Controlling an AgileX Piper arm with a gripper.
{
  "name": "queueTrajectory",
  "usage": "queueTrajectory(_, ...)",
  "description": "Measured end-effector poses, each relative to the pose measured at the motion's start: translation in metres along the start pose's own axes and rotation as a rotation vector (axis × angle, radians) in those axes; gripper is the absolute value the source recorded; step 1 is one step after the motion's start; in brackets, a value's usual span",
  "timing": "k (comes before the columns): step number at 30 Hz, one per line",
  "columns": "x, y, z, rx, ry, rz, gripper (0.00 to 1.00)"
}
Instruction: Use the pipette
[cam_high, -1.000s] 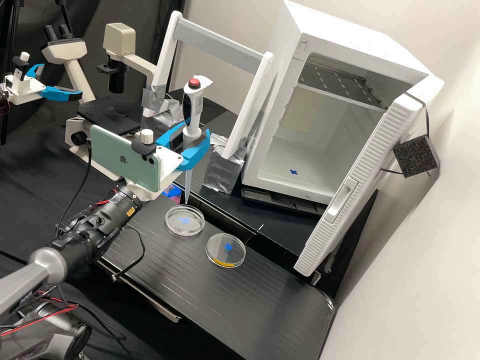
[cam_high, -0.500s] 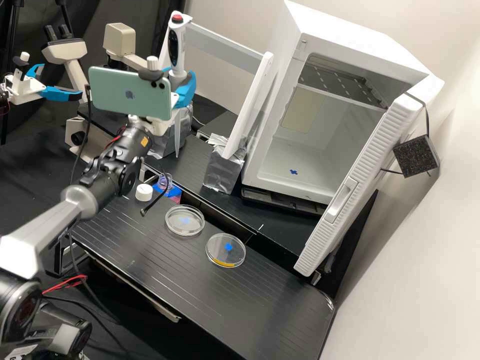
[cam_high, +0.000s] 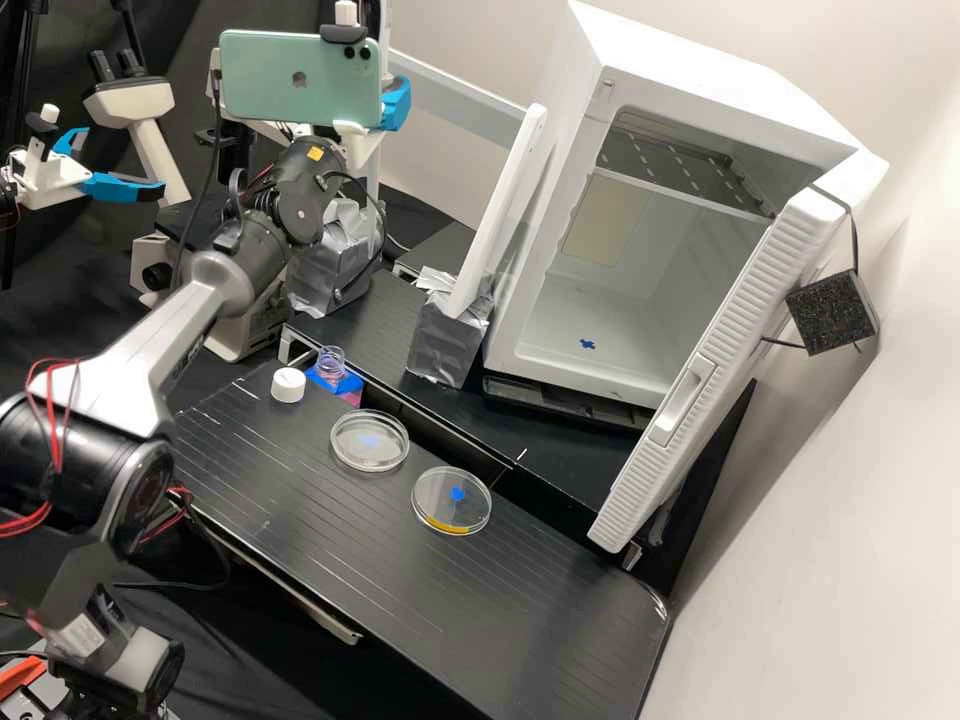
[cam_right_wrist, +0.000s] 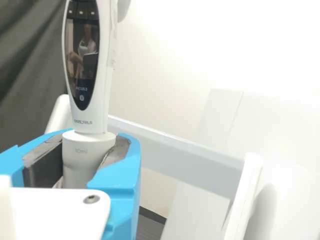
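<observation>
Pipette (cam_right_wrist: 95, 107) is held nearly upright, gripped from both sides by the end effector (cam_right_wrist: 92, 146); it is suspended high above the far side of the bench (cam_high: 540, 600), just before the white rack (cam_right_wrist: 175, 154).

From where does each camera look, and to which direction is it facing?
High view: fixed off the arm, facing forward and down on the bench; shows the arm and its blue fingers.
Wrist view: on the arm's wrist, facing out past its own fingers, which hold the pipette, toward a white frame.
Shared: fingers and frame.
</observation>
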Motion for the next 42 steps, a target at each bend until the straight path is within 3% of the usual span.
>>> queueTrajectory(2, 0.012, 0.001, 0.003, 0.025, -0.052, -0.007, 0.00)
queueTrajectory(3, 0.020, 0.002, 0.005, 0.010, -0.085, -0.021, 0.00)
queueTrajectory(4, 0.026, -0.001, 0.010, 0.046, -0.120, -0.048, 0.00)
queueTrajectory(6, 0.035, -0.001, 0.014, 0.060, -0.153, -0.104, 0.00)
queueTrajectory(7, 0.040, -0.004, 0.018, 0.031, -0.156, -0.141, 0.00)
queueTrajectory(8, 0.045, -0.007, 0.020, 0.073, -0.151, -0.180, 0.00)
queueTrajectory(9, 0.049, -0.009, 0.020, 0.096, -0.139, -0.214, 0.00)
queueTrajectory(13, 0.060, -0.017, 0.028, 0.150, -0.121, -0.288, 0.00)
queueTrajectory(32, 0.055, -0.002, 0.036, 0.170, -0.136, -0.245, 0.00)
queueTrajectory(42, 0.063, -0.010, 0.045, 0.183, -0.172, -0.262, 0.00)
